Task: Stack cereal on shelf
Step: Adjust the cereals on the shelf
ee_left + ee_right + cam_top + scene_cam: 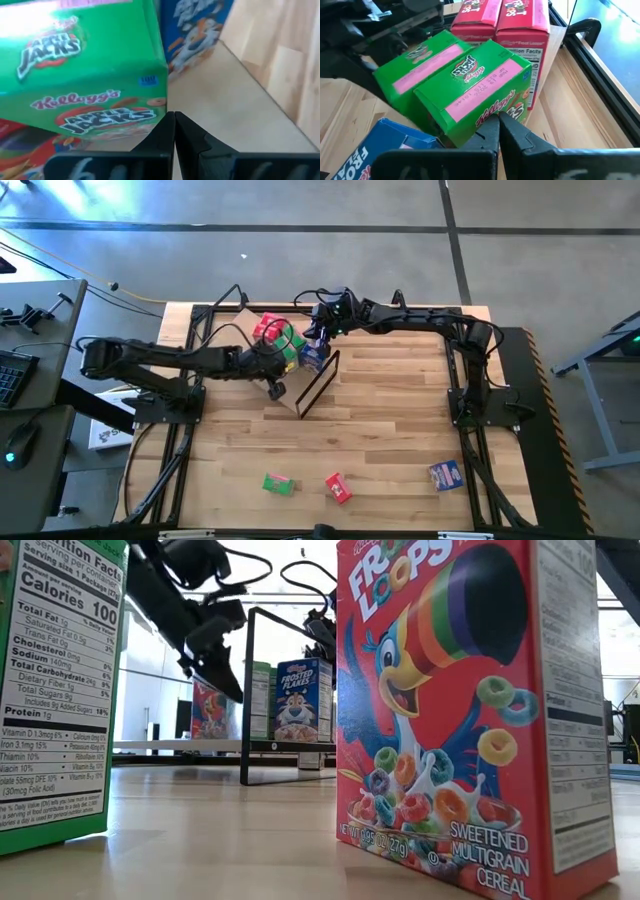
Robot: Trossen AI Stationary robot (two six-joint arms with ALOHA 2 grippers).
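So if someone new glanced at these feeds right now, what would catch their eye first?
The cluster of red, green and blue cereal boxes on the shelf at the table's far side, with both shut tools, left and right, crowding it. Next, three stray boxes along the near edge.

Apple Jacks boxes (465, 85): green, pink top strips
Froot Loops boxes (502, 22): red, pink tops, behind the green ones
Frosted Flakes box (380, 150): blue, beside the green ones
Tabletop (380, 410): striped light wood
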